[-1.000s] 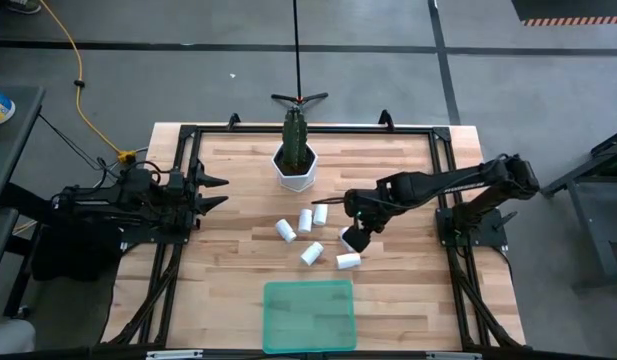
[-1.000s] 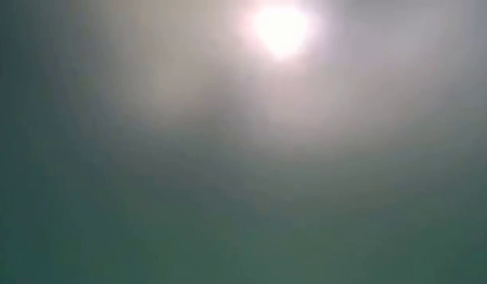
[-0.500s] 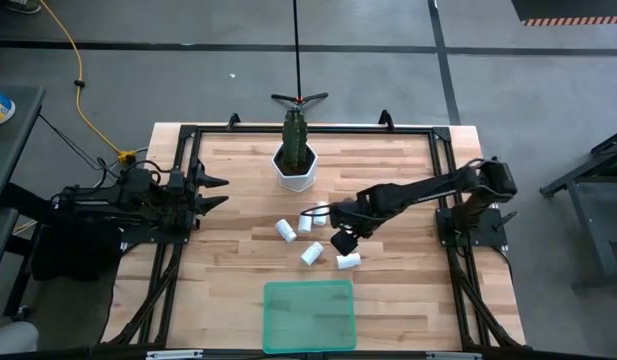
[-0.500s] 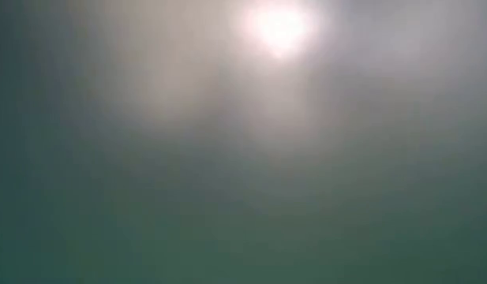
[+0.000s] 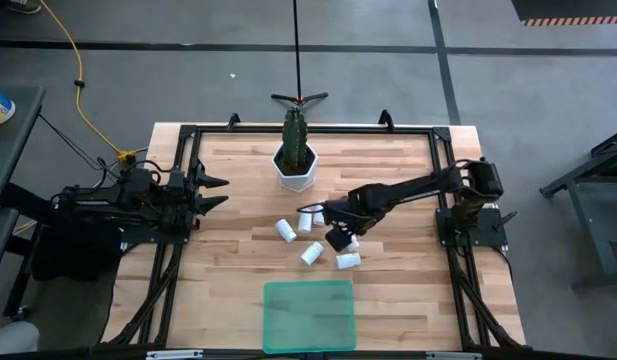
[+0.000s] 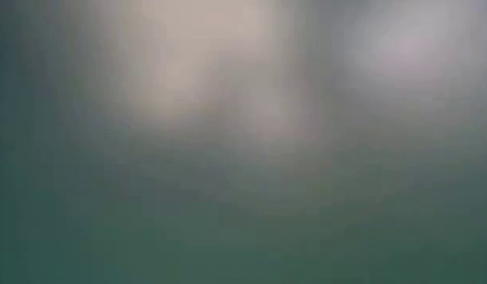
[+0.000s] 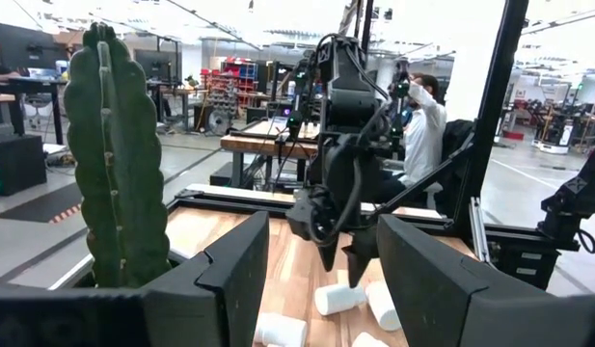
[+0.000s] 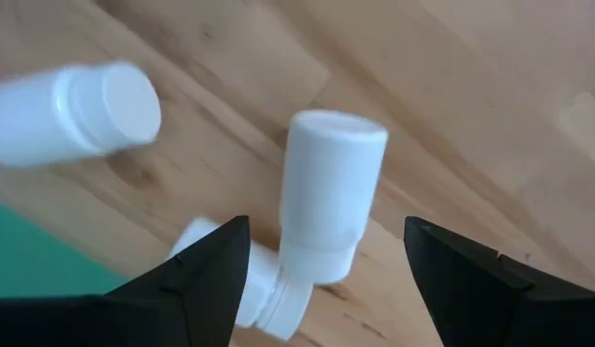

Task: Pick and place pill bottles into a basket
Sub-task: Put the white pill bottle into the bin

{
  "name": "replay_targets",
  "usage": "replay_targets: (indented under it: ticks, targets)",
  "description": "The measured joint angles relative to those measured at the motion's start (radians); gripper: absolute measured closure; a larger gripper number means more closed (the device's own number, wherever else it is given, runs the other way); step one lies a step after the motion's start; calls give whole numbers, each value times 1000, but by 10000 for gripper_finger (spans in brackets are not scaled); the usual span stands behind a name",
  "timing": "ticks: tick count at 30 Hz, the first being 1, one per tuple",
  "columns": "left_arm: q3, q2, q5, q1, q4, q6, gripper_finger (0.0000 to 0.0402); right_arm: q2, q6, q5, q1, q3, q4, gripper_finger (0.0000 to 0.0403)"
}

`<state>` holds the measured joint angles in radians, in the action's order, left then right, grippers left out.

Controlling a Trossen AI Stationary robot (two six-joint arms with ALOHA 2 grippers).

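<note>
Several small white pill bottles (image 5: 285, 230) lie on their sides in a loose group at the middle of the wooden table. The green basket (image 5: 308, 315) lies flat near the front edge. My right gripper (image 5: 334, 236) hangs open just above the right part of the group, pointing down. In the right wrist view its fingers (image 8: 326, 224) stand on either side of one lying bottle (image 8: 328, 188) without touching it. A second bottle (image 8: 80, 111) lies beside it and a third (image 8: 273, 294) lies partly under it. My left gripper (image 5: 216, 192) waits open at the table's left edge. The low view shows only a green blur.
A white hexagonal pot with a green cactus (image 5: 295, 160) stands at the far middle, and the cactus shows close in the left wrist view (image 7: 114, 154). A black frame (image 5: 308, 128) runs around the table top. Bare wood lies between the bottles and the basket.
My right gripper has gone toward the table's left edge, from beside the rightmost bottles to over the right part of the group. The bottles and the basket have stayed where they were.
</note>
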<state>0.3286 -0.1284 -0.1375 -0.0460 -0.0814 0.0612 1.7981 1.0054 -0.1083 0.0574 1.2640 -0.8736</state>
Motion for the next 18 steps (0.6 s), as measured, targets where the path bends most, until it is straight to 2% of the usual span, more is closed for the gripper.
replay_targets:
  ticks: [18]
  targets:
    - [0, 0, 0, 0, -29, 0, 174, 0, -7, -1, -12, 0, 24, 137]
